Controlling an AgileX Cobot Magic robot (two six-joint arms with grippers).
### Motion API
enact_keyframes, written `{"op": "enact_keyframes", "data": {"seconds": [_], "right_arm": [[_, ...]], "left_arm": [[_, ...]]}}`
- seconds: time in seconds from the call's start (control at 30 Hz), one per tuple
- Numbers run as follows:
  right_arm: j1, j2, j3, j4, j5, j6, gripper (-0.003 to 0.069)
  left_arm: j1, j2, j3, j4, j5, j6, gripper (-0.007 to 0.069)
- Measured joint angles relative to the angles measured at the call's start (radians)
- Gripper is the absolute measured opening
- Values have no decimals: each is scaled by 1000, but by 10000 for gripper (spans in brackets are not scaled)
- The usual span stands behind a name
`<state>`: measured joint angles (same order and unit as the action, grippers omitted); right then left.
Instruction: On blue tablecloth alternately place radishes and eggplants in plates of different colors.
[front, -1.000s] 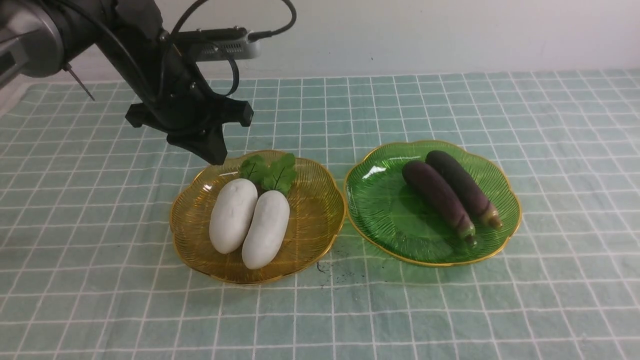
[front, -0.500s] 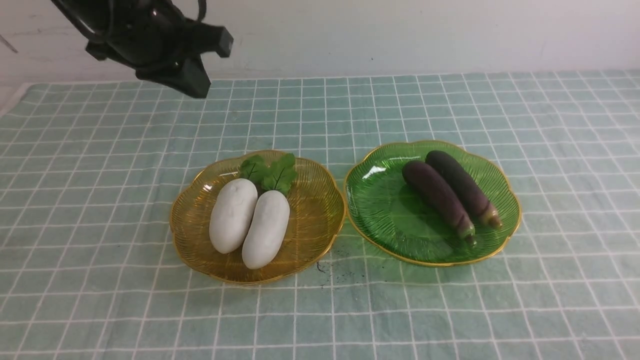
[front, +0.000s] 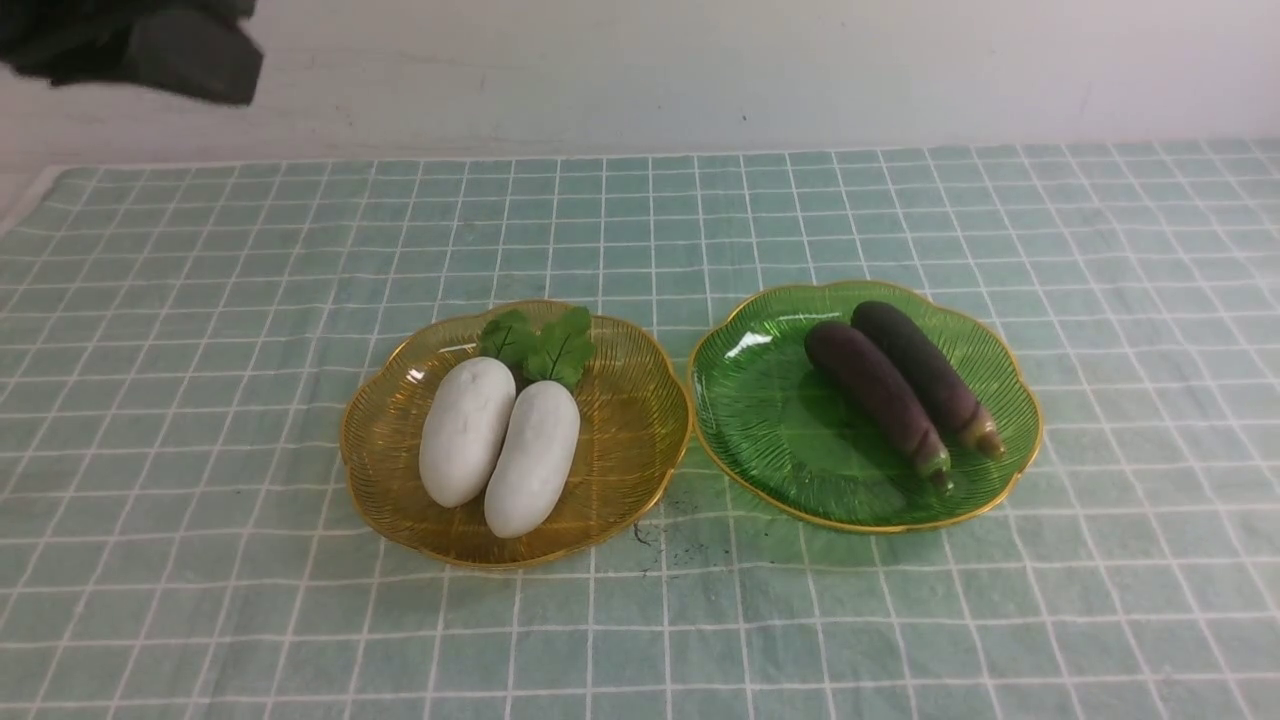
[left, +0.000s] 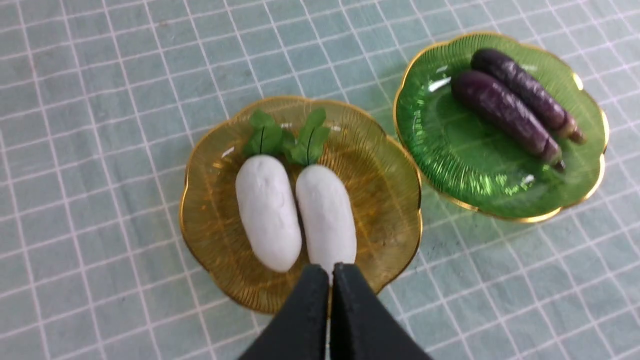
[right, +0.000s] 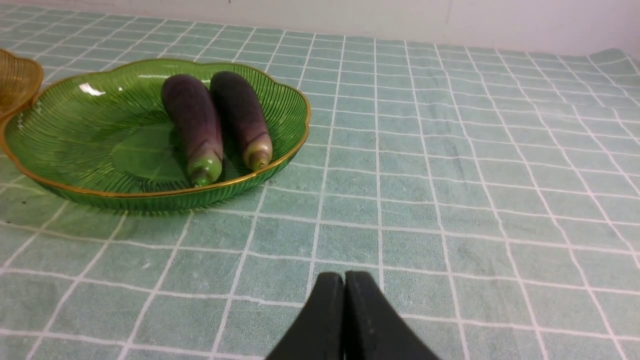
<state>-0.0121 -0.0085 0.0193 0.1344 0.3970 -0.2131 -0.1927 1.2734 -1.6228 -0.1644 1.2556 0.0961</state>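
Two white radishes (front: 500, 440) lie side by side in the amber plate (front: 640, 420) on the blue tablecloth (front: 200, 400). Two purple eggplants (front: 895, 390) lie side by side in the green plate (front: 760, 400) to its right. My left gripper (left: 330, 270) is shut and empty, high above the amber plate (left: 390, 190); in the front view only a dark part of it (front: 190, 60) shows at the top left. My right gripper (right: 345, 277) is shut and empty, low over the cloth, on the near right side of the green plate (right: 75, 130). It is out of the front view.
A white wall (front: 700, 70) runs behind the table's far edge. The cloth's left edge (front: 30, 195) shows at the far left. A small dark smudge (front: 640, 535) marks the cloth in front of the two plates.
My left gripper has risen from beside the amber plate's far left rim and drawn away up and to the left, almost out of the front view. Radishes, eggplants and plates have not moved.
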Motion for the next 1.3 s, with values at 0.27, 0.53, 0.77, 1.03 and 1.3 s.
{"op": "enact_keyframes", "data": {"seconds": [0.27,0.53,0.77,1.03,1.3], "right_arm": [[0,0,0,-1,0,1,-15],[0,0,0,-1,0,1,-15],[0,0,0,-1,0,1,-15],[0,0,0,-1,0,1,-15],[0,0,0,-1,0,1,-15]], "left_arm": [[0,-457,560,37,-135,21,-8],[0,-790,1032,13,-616,20,-8],[0,-937,1248,5,-759,20,-8],[0,-947,1343,8,-722,23,-8],[0,-953,1371,45,-731,23,-8]]}}
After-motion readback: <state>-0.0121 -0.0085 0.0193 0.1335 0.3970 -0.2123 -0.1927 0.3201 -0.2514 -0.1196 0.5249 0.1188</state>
